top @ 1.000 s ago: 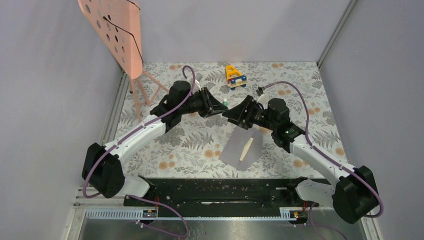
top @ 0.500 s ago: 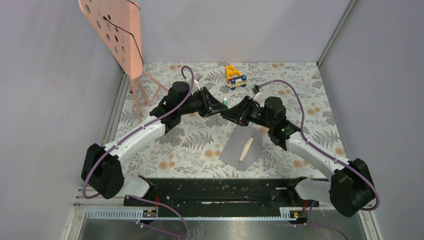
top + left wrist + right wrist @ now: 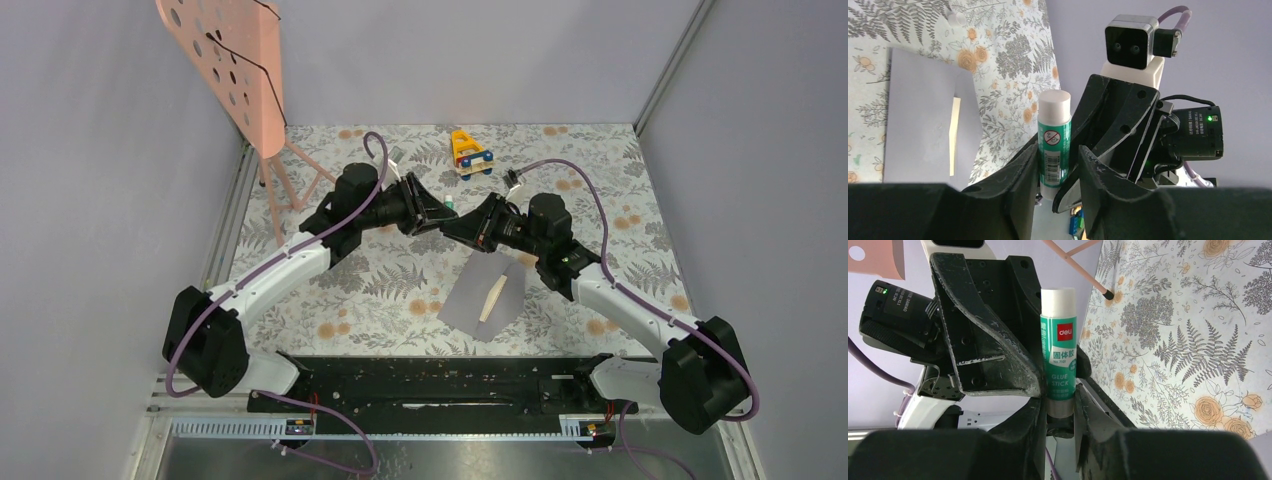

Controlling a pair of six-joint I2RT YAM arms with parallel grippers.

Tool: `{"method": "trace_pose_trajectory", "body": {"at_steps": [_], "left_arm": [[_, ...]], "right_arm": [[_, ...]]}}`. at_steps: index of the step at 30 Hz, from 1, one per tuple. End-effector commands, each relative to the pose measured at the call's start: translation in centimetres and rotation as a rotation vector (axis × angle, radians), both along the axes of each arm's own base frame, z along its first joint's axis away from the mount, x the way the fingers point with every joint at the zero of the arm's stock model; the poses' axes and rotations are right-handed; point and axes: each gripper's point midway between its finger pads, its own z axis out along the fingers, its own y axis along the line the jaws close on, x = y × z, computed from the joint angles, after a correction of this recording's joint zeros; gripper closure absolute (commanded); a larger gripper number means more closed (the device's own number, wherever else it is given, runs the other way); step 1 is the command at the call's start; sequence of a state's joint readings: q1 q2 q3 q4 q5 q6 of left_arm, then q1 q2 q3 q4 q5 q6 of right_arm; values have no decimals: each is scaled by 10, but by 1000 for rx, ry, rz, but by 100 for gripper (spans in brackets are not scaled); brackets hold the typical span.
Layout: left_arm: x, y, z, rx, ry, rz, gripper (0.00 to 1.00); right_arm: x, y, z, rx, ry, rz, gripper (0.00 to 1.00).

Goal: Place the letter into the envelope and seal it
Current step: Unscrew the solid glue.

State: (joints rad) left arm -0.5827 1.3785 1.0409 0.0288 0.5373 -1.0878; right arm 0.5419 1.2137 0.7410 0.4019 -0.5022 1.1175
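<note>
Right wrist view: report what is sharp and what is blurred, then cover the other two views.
Right wrist: the glue stick label reads crisply; the dark foreground along the bottom edge is a soft blur. Left wrist: the same blurred black foreground, with the stick and the envelope sharp. Top external: even, soft light, only faint shadows under the arms.

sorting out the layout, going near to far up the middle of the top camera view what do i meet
envelope → glue stick, up off the table where the two arms meet → small yellow toy
</note>
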Motion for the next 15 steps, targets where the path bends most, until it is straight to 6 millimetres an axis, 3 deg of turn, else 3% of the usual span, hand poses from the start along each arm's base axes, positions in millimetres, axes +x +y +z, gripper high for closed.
{"method": "trace_pose_trajectory", "body": {"at_steps": [1,9,13,15], "left_arm": [[-6,-9,19,-73,-42,-64,64],[-5,-11,24,-84,-51,-77,65],[-5,-12,23,-89,-49,-86,85],[-6,-14,24,-96,-49,-99,100]], "right_arm": [[-2,6,33,38,-107,34,100],[-6,6,31,37,-107,49,100],[-8,7,32,36,-110,67,100],[-10,6,30,24,-115,69,100]]}}
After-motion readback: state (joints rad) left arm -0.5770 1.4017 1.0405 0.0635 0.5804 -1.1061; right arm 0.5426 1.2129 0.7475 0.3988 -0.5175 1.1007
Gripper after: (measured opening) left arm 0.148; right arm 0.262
